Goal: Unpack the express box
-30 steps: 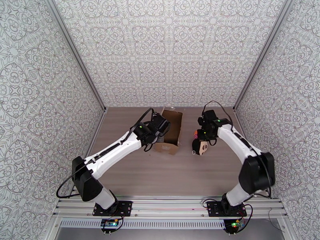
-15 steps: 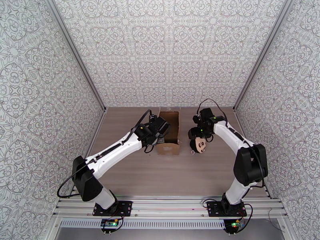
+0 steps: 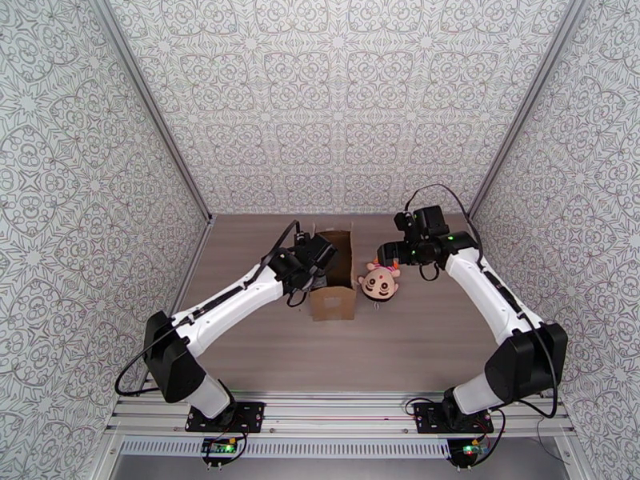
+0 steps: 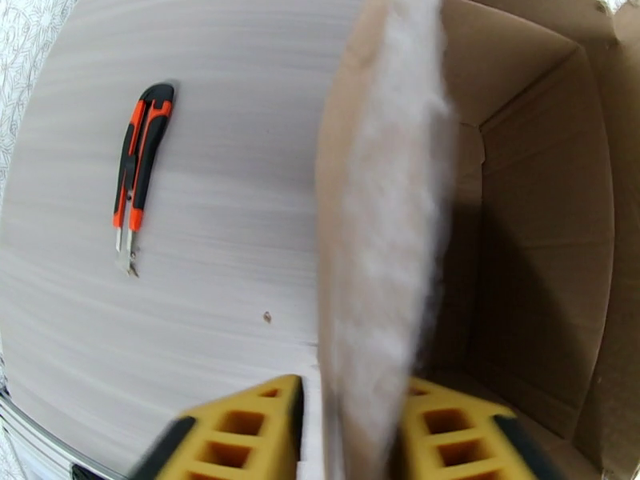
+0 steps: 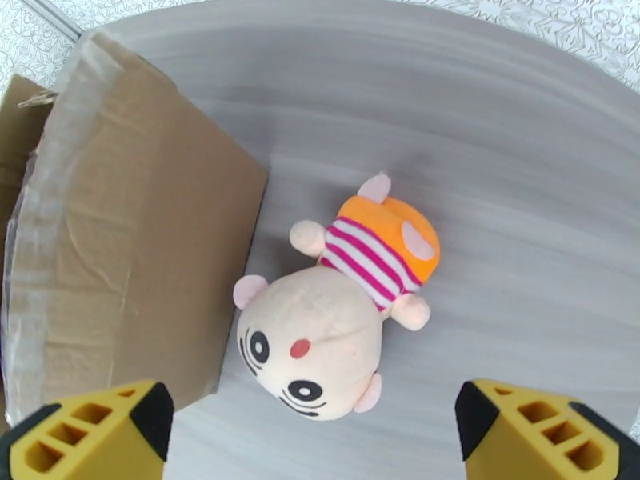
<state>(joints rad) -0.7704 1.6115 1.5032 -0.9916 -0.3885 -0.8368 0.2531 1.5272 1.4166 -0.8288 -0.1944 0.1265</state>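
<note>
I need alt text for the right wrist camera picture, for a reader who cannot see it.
A small plush doll with a pink-striped shirt and orange shorts lies face up on the grey table, close beside a brown cardboard box. The right gripper is open above it, its yellow fingertips at the two bottom corners.

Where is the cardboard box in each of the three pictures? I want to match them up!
Top view: the box stands open near the middle of the picture, just left of the doll.
Left wrist view: the box takes up the right half, and you look into its inside.
Right wrist view: the box is along the left side, with the doll beside it.
Shared landmark: the wooden table under the box in all three.
</note>
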